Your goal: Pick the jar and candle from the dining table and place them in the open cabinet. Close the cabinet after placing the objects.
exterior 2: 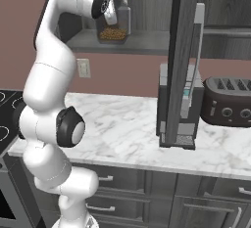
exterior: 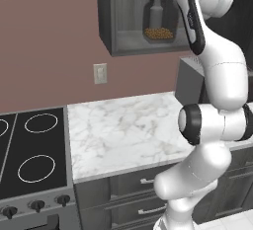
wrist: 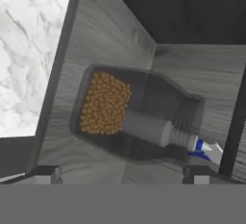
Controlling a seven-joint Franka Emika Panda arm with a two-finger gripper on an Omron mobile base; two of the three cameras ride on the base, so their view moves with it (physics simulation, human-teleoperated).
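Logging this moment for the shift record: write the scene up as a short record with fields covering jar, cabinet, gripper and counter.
jar: jar stands on the cabinet shelf, tan grains in its lower part
behind jar: grey spray bottle with blue-white nozzle, seen through the glass
cabinet: cabinet open; cabinet door swung out over the counter
gripper: gripper open, holding nothing, facing the jar inside the cabinet
counter: marble counter carries a toaster
candle: cannot be made out

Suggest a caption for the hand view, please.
Open gripper facing the jar, which stands inside the open cabinet.
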